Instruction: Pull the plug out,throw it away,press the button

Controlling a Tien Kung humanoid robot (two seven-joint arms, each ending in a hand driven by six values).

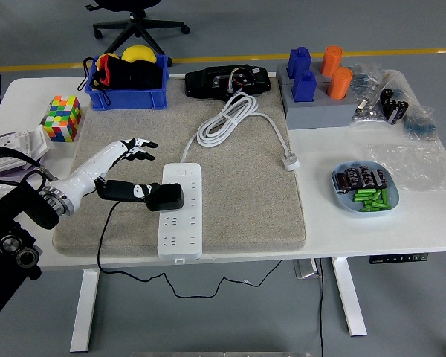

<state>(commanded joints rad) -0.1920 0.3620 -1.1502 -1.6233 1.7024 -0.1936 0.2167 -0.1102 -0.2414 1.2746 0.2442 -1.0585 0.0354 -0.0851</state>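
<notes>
a: plug (166, 197) sits in the power strip (180, 212), on its left side, black adapter with a cord trailing off the table edge.
b: and the left hand (131, 151)?
a: white fingers (143, 143) spread, holding nothing, above and left of the plug, apart from it.
b: so step one isn't done?
a: i'd say not. next it needs to drop onto the plug body, close round it and pull clear of the strip.

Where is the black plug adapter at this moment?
In the head view, the black plug adapter sits plugged into the white power strip left of centre, the left hand open beside it.
</notes>
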